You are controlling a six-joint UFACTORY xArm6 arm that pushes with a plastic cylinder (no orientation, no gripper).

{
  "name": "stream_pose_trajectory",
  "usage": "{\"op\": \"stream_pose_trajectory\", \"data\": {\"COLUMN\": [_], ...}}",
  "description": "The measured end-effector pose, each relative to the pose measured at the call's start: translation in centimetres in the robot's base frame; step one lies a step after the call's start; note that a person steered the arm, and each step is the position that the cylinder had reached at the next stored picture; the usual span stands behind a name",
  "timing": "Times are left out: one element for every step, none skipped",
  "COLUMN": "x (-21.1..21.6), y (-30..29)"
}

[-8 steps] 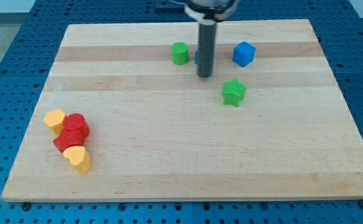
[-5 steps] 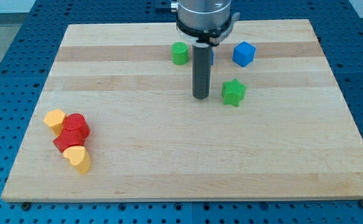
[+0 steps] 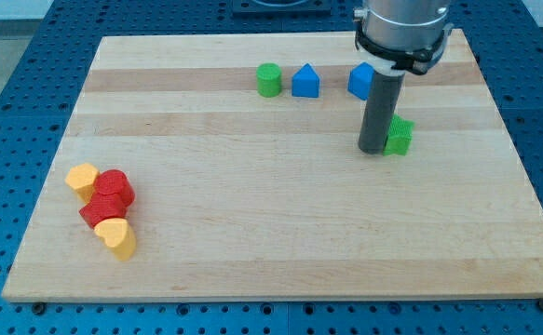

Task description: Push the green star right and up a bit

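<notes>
Green star (image 3: 400,136) right of centre, my tip (image 3: 374,150) touching its left side, no fingers on rod.

Bright, even overhead light falls on the pale wooden board (image 3: 252,223), shadows beneath the blocks short and soft, no glare, everything sharp to the edges without visible distortion

no text, label, brand, number or sign can be read anywhere: none on the blocks, none on the wooden board (image 3: 252,251), none on the rod.
</notes>
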State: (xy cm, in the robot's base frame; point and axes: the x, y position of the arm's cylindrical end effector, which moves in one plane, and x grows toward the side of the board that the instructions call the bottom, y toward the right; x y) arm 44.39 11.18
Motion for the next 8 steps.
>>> {"op": "stream_pose_trajectory", "data": {"x": [1.1,1.1,1.1,1.1,0.7,-1.2,-2.3,-2.3], "y": [0.0,1.4,4.9,5.0,4.5,2.8,2.3,0.6]}}
